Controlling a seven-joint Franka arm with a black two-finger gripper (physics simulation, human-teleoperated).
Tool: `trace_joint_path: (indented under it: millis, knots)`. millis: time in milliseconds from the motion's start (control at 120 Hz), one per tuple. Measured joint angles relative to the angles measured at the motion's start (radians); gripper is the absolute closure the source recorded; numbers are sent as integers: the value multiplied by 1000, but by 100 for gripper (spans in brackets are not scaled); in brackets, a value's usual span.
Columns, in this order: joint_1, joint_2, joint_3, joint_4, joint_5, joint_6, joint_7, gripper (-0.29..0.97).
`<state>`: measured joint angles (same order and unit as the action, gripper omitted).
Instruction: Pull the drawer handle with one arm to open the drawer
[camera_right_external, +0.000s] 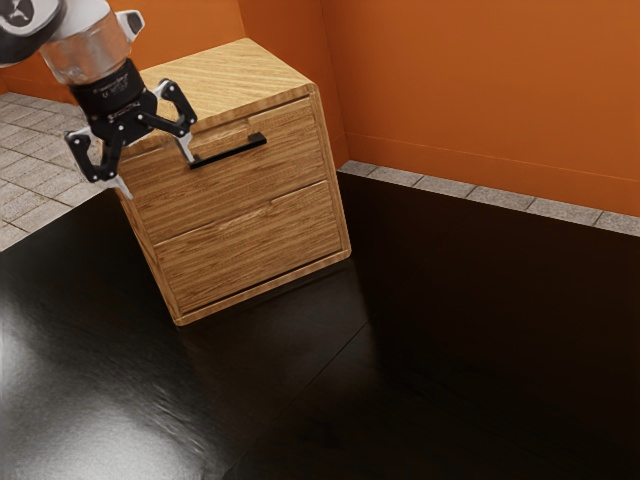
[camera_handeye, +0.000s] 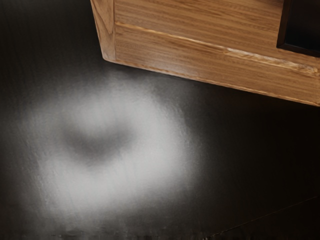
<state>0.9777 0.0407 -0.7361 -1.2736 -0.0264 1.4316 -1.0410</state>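
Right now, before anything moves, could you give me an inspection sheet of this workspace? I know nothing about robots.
Surface: glossy black tabletop, with the cabinet standing on it.
Job's things: wooden cabinet with two drawers; top drawer looks shut, its black handle not gripped.
Clutter: nothing seen.
Grippers: one black gripper, open, one fingertip close by the handle's end.
Cables: nothing seen.
Surroundings: orange walls, grey tiled floor.
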Motion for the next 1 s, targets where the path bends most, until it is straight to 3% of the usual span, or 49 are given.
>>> trace_joint_path:
  millis: [175,358,508,775,1000]
  knots:
    - [-69,-3,0,0,0,-5,-148,2]
    - [-13,-105,19,65,-18,-8,-297,2]
    - [-13,-108,26,93,-17,53,-474,5]
    - [122,-50,33,93,69,144,-808,3]
    - [317,-77,15,65,85,165,-1025,3]
